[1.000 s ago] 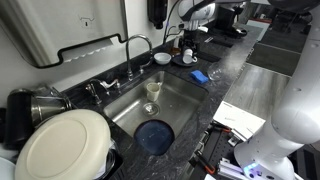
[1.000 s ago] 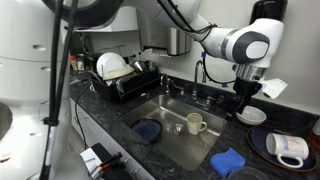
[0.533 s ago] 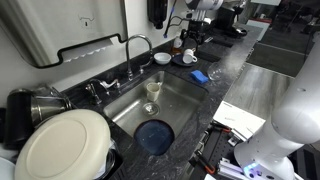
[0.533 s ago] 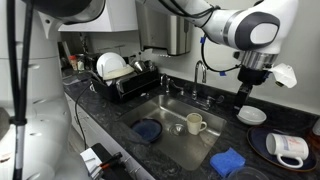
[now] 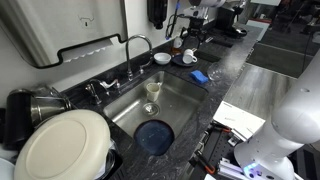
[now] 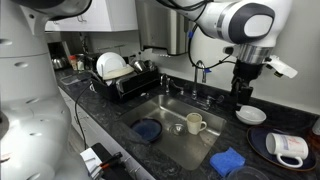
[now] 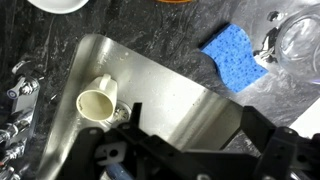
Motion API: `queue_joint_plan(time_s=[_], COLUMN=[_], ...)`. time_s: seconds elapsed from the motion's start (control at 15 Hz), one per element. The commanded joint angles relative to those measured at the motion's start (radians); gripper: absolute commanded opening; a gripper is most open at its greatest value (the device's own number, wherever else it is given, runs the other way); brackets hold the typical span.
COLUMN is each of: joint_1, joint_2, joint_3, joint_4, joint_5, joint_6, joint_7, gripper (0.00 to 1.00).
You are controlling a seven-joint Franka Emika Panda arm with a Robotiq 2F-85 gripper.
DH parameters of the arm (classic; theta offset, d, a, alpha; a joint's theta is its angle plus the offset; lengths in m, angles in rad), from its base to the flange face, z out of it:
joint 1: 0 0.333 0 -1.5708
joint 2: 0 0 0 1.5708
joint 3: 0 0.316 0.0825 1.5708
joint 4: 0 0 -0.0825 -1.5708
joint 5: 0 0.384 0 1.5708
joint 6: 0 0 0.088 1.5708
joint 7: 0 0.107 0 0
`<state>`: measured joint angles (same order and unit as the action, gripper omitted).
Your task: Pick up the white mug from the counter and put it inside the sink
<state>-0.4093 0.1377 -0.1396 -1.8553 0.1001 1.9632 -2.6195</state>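
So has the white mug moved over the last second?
No. The white mug stays upright in the sink, same spot beside the drain.

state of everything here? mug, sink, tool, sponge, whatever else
small off-white ceramic mug: upright in the sink, ungripped
rectangular stainless steel sink: holds the mug and a round blue item
tool: open, empty, raised
blue rectangular sponge: flat on the dark speckled counter
other white mug: lying on its side
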Motion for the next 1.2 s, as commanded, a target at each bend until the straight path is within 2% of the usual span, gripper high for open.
queue_joint_plan(time_s=[0.0, 0.13, 0.47, 0.6, 0.8, 0.93, 1.0, 1.13], joint_1=[-0.022, -0.001, 0.0, -0.045, -0.127, -0.149, -0.198, -0.268], joint_2=[-0.006, -0.005, 0.0, -0.031, -0.047, -0.049, -0.025, 0.001], joint_3=[0.038, 0.023, -0.001, 0.122, 0.346, 0.414, 0.545, 0.653], joint_4=[-0.002, -0.002, -0.002, -0.028, -0.024, -0.018, 0.026, 0.066], joint_5=[-0.004, -0.004, -0.004, 0.001, 0.028, 0.045, 0.024, 0.012], joint_6=[0.0, 0.0, 0.0, 0.035, 0.056, 0.071, 0.07, 0.062], joint_7=[0.02, 0.021, 0.018, 0.018, 0.021, -0.046, 0.02, 0.007], gripper=[1.0, 1.0, 1.0, 1.0, 1.0, 1.0, 1.0, 1.0])
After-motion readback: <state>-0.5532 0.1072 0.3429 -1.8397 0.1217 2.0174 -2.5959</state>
